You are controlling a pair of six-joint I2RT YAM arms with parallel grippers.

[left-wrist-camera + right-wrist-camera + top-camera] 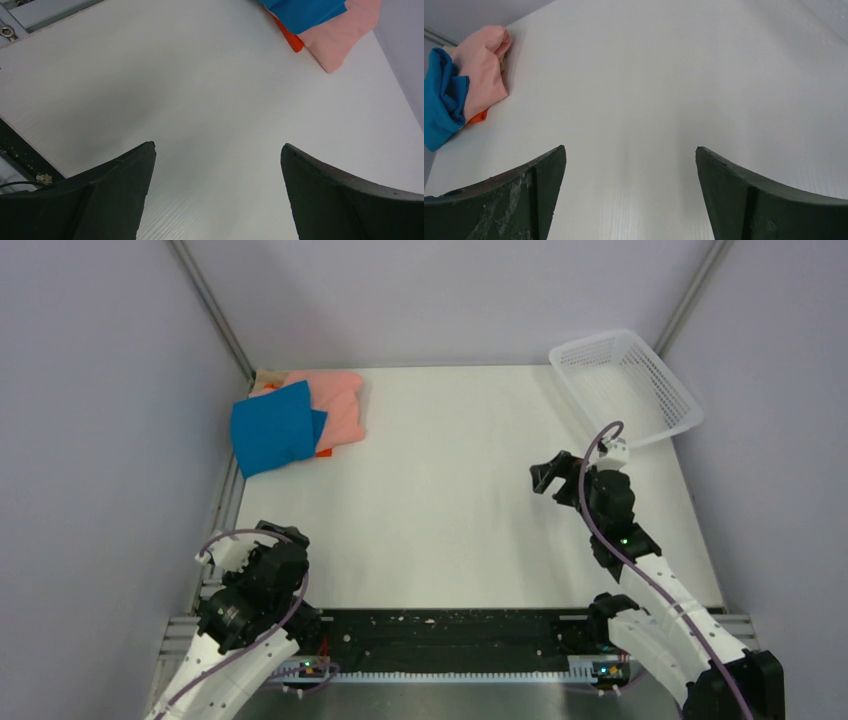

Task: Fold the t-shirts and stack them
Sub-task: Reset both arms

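Note:
The t-shirts lie folded in one pile at the table's far left corner. The bright blue t-shirt is on top, over the salmon-pink t-shirt. Only a sliver of the orange t-shirt shows beneath them. The pile also shows in the left wrist view, blue, pink and orange, and in the right wrist view, blue, pink and orange. My left gripper is open and empty near the front left edge. My right gripper is open and empty at mid-right, far from the pile.
A white plastic mesh basket stands tilted at the table's far right corner. Grey walls close in both sides and the back. A black rail runs along the near edge between the arm bases.

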